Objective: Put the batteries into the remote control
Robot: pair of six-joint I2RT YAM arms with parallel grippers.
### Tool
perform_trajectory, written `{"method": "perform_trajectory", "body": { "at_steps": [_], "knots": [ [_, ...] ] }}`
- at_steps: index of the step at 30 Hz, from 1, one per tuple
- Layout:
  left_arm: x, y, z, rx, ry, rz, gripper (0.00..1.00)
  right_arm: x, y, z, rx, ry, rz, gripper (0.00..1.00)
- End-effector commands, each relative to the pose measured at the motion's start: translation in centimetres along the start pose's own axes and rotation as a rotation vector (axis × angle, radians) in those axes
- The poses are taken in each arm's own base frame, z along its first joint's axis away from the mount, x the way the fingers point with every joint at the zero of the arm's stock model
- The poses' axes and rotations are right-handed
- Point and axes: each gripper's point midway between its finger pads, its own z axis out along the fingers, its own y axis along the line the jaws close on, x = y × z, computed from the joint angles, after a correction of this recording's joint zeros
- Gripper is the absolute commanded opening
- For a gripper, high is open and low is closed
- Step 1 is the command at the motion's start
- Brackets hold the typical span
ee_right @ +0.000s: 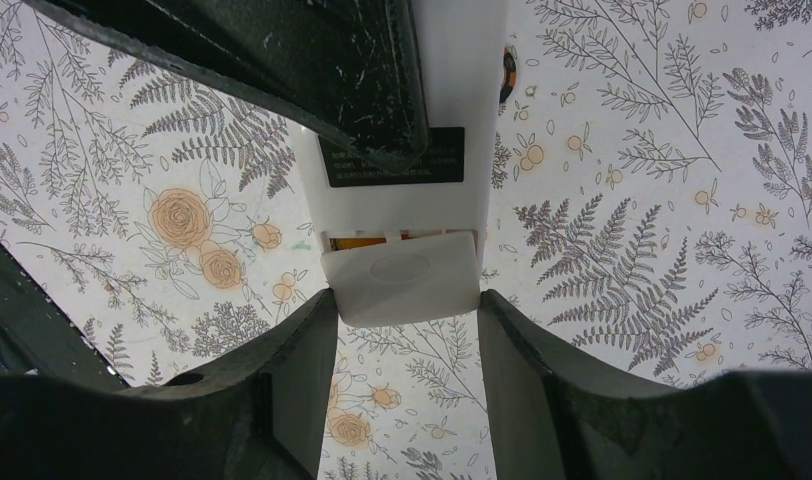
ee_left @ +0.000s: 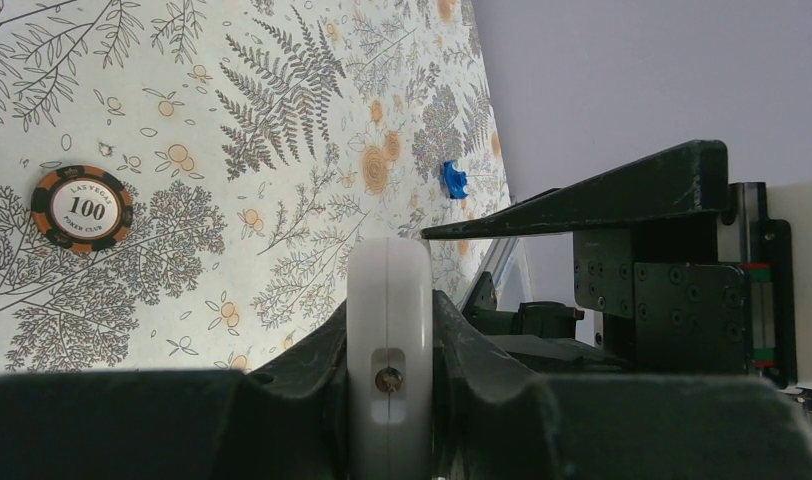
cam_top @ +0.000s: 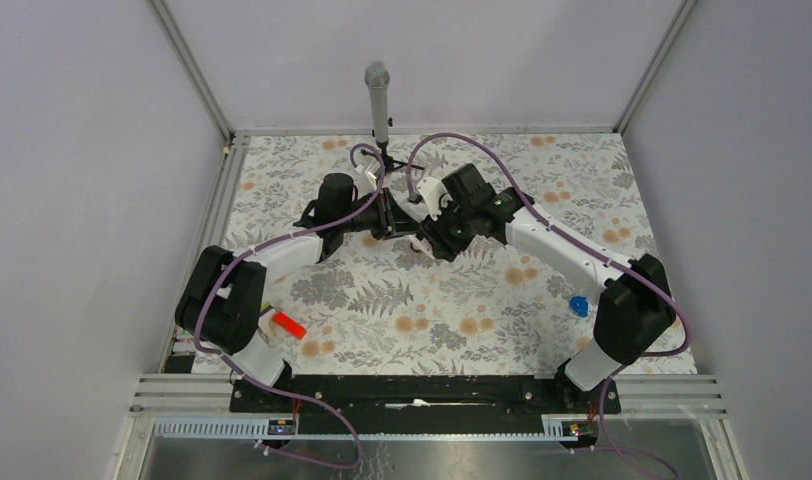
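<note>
The remote control (ee_left: pixel 389 300) shows edge-on as a white slab, and my left gripper (ee_left: pixel 389 335) is shut on its flat faces. From the right wrist I see its white back (ee_right: pixel 452 90) with a black label. One left finger (ee_right: pixel 312 70) crosses over it. A white battery cover (ee_right: pixel 402 278) sits at the remote's end, with my right gripper (ee_right: pixel 404 300) shut on its two sides. Thin copper-orange slivers of the batteries (ee_right: pixel 367 238) show in the slot just above the cover's edge. Both grippers meet above the back middle of the table (cam_top: pixel 414 228).
A poker chip (ee_left: pixel 82 208) lies on the floral cloth. A small blue piece (cam_top: pixel 579 305) lies near the right arm's base. A red-and-white block (cam_top: pixel 287 325) sits by the left arm's base. A microphone on a stand (cam_top: pixel 378 100) rises at the back.
</note>
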Motion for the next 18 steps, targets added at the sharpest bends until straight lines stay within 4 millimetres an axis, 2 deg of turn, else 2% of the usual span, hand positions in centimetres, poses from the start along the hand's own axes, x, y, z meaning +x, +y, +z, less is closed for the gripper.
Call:
{"method": "perform_trajectory", "body": {
  "at_steps": [1, 18],
  "knots": [
    [-0.56, -2.8, -0.68, 0.086, -0.018, 0.096, 0.0, -2.07, -0.97, -0.47, 0.031, -0.055, 0.009, 0.5],
    [-0.39, -3.56, -1.0, 0.114, -0.022, 0.124, 0.0, -1.69, -0.98, 0.34, 0.022, -0.02, 0.033, 0.5]
  ]
}}
